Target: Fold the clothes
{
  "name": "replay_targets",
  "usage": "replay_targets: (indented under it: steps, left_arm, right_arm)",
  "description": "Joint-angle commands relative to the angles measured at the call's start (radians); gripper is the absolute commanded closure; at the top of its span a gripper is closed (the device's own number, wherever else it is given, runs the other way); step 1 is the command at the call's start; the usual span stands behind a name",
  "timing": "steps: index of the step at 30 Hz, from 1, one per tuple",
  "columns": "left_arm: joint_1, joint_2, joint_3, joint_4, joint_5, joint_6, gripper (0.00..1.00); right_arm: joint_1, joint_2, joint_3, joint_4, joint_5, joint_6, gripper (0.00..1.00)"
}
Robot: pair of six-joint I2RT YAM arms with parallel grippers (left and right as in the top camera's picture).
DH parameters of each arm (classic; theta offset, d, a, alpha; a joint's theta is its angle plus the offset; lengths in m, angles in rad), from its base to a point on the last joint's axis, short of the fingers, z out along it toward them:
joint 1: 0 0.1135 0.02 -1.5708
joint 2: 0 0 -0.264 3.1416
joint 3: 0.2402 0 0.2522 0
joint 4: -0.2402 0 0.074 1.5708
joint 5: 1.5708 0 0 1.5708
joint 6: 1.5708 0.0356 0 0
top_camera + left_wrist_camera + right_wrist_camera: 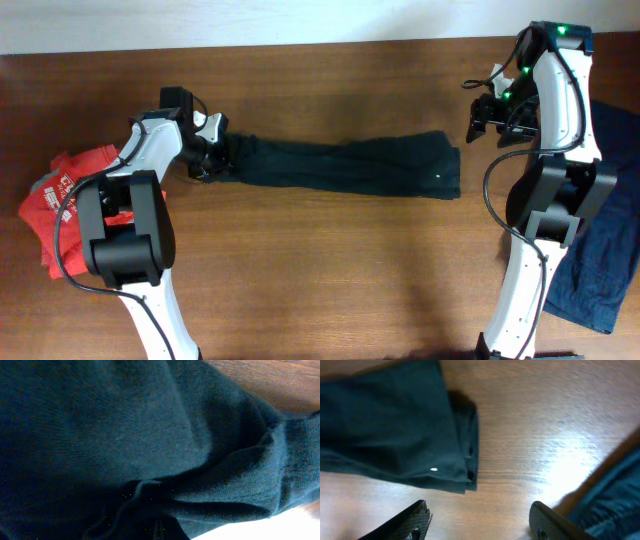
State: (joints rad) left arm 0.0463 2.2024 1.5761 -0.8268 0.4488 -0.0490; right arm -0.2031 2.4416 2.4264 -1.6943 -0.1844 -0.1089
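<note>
Our two arms are basically twins: the left arm (150, 310) and the right arm (522, 285) both have glossy white shell links, rounded and slightly tapered. These are broken up by chunky black boxy joint housings (125, 225), and each arm has a thin black cable (60, 235) looping loose off its side. The top of our right arm has a couple of little green lights (560, 30), and the left wrist has a small white piece (212, 122) sticking out of the black hardware. On the right gripper (480, 520) the fingers (415, 519) look dark, flat and blade-like, with a faint woven texture on the clearer one.
</note>
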Motion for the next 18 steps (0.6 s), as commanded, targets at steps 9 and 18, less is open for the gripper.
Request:
replay_targets:
  steps: [9,18]
  left_arm:
    - [0.007,-0.194,0.018,0.005,0.103,-0.002,0.86]
    - [0.007,-0.266,0.018,-0.031,0.059,-0.003,0.84]
  right_arm:
    - [-0.029,-0.026,-0.213,0.038,-0.275,-0.231,0.31]
    - [-0.029,-0.026,-0.437,0.249,-0.271,-0.231,0.34]
